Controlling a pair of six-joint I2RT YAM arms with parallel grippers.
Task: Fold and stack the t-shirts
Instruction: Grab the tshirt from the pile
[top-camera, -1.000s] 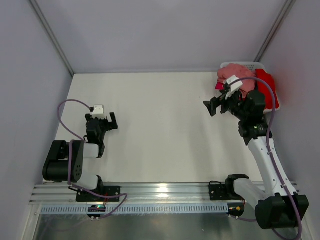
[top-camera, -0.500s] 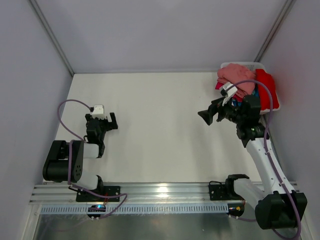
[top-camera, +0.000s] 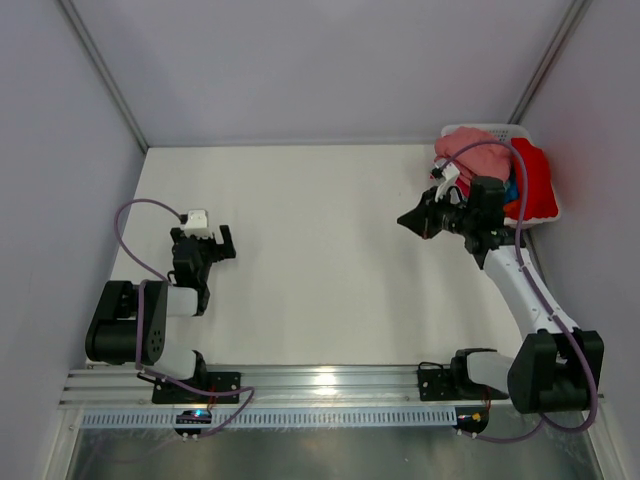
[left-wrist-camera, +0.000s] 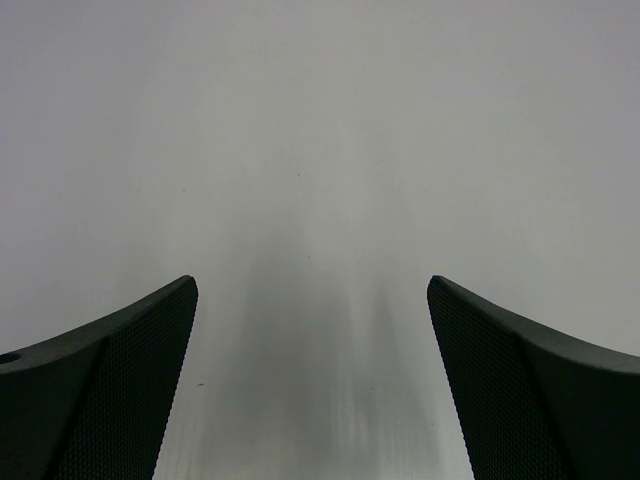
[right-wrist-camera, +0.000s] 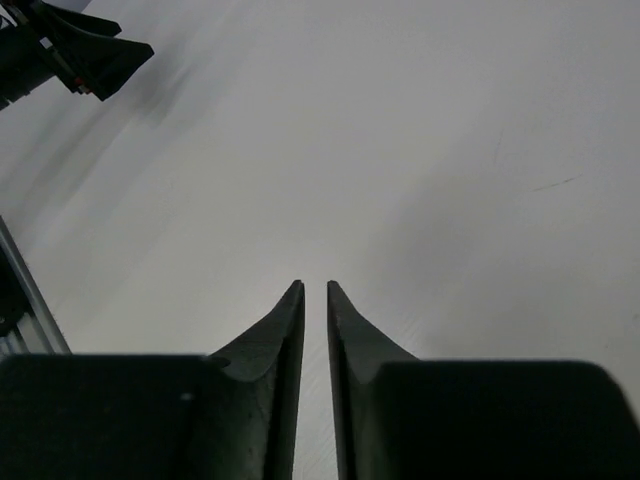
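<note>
Several t-shirts lay heaped in the basket at far right; the right gripper, shut and empty beside it, had to open wide before pinching the top pink one; the left gripper hung wide open, empty.

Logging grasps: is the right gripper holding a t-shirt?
No, the right gripper is shut on nothing over bare table; the t-shirts lie in the white basket.

The white table carries one white plastic basket, standing at about two o'clock, near the far right corner. A metal rail runs along the edge at six o'clock.
</note>
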